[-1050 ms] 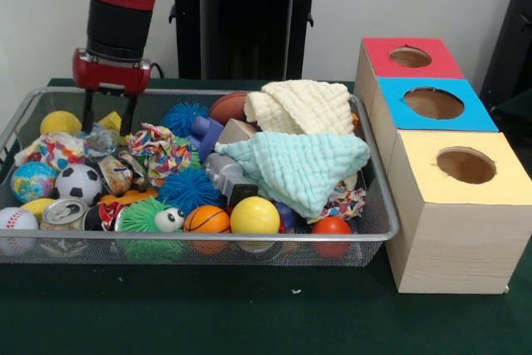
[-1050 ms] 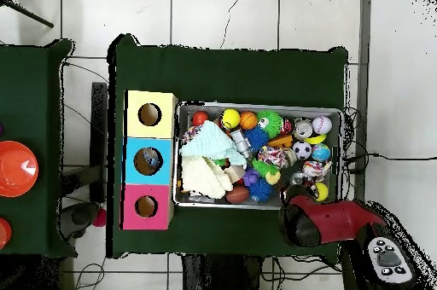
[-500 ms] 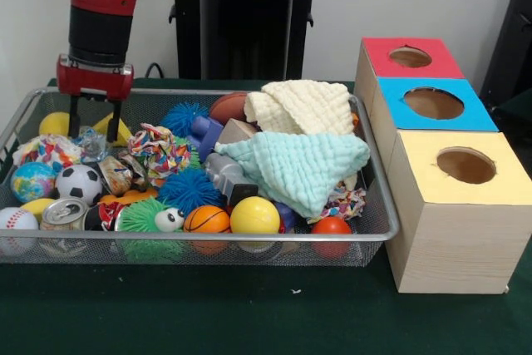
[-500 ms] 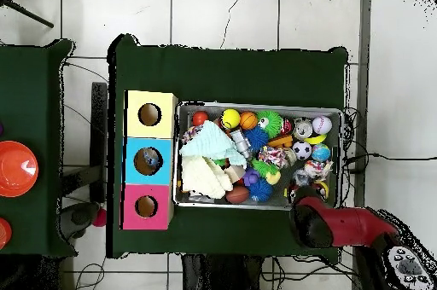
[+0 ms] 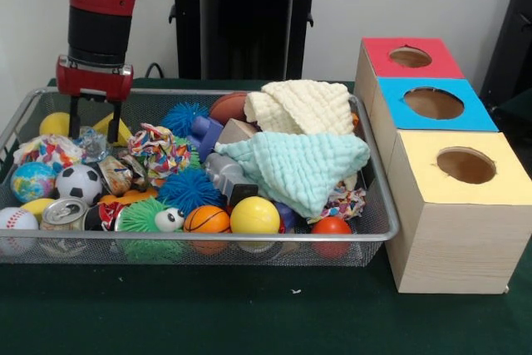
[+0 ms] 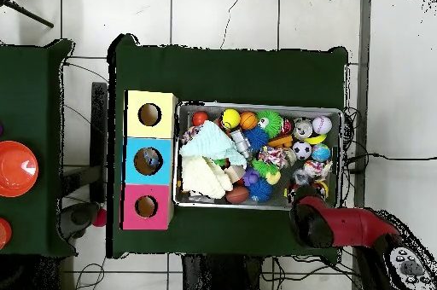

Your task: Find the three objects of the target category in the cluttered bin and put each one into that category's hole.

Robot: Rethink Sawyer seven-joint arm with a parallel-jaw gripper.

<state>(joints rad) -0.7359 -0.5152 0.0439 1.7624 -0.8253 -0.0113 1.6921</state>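
Hanging over the far left corner of the bin (image 5: 366, 197), pincer (image 5: 91, 118) fully open, gripping nothing, two dark fingers (image 5: 112, 122) pointing straight down with the tips on either side of a crumpled clear wrapper, in front of a yellow ball (image 5: 58, 122) and a yellow wedge (image 5: 120, 128). Seen from overhead, red arm (image 6: 346, 225) covering that same bin corner, pincer itself hidden beneath it. Packed inside the bin: globe ball (image 5: 33, 180) and soccer ball (image 5: 79, 182) near the left wall, baseball (image 5: 17, 220) and can (image 5: 64, 214) at the front left corner, green spiky ball (image 5: 145, 218) with a googly eye beside the can, small basketball (image 5: 206, 219), yellow ball (image 5: 254, 215) and red ball (image 5: 332, 226) along the front wall. Toward the bin's middle, blue spiky ball (image 5: 189, 187), crumpled multicoloured wrapper and grey toy (image 5: 226, 174). Draped over the bin's right half, mint cloth (image 5: 299, 168) in front and cream cloth (image 5: 303, 106) behind it, brown football (image 5: 229, 106) peeking out left of the cream cloth. Just right of the bin, touching or nearly so, three wooden boxes in a row on the green counter (image 5: 249, 322): yellow-topped box (image 5: 461, 168) nearest the front, blue-topped box (image 5: 434, 104) behind it, red-topped box (image 5: 410, 57) farthest back, each with a round hole in the lid. Cannot tell which category counts as the target.
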